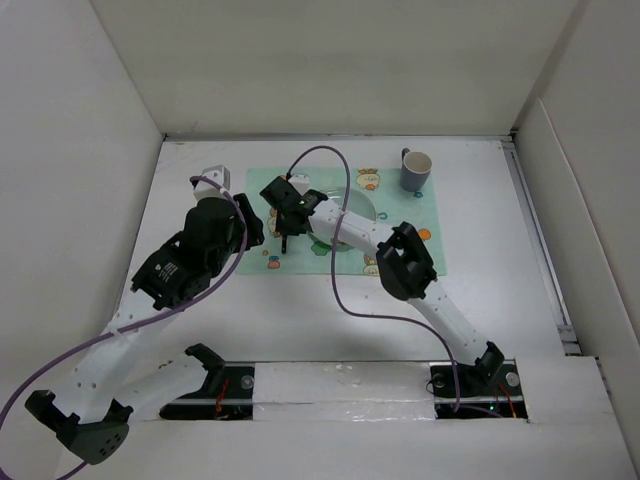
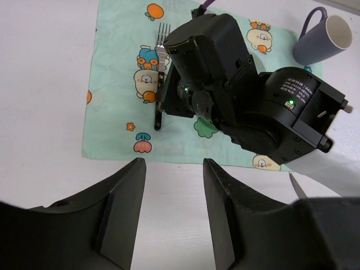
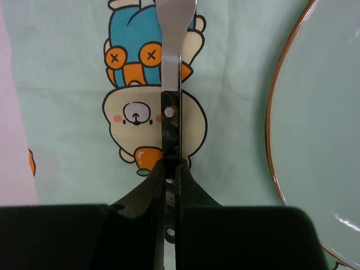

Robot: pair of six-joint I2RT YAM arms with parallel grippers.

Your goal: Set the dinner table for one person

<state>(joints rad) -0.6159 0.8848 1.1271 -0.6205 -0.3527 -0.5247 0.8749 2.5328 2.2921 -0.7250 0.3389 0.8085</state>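
your right gripper (image 3: pixel 170 169) pinches the fork (image 3: pixel 171 112) handle just left of the plate (image 3: pixel 320 129); your left gripper (image 2: pixel 173 169) hangs spread, farther left.

The top camera looks steeply down from above and behind the arm bases, far enough back to take in the whole dinner table (image 1: pixel 300 320). The left wrist camera looks obliquely across the placemat (image 2: pixel 112 84) from beyond its near edge. The right wrist camera sits very close above the mat, facing straight down, and both wrist views share the fork (image 3: pixel 171 112).
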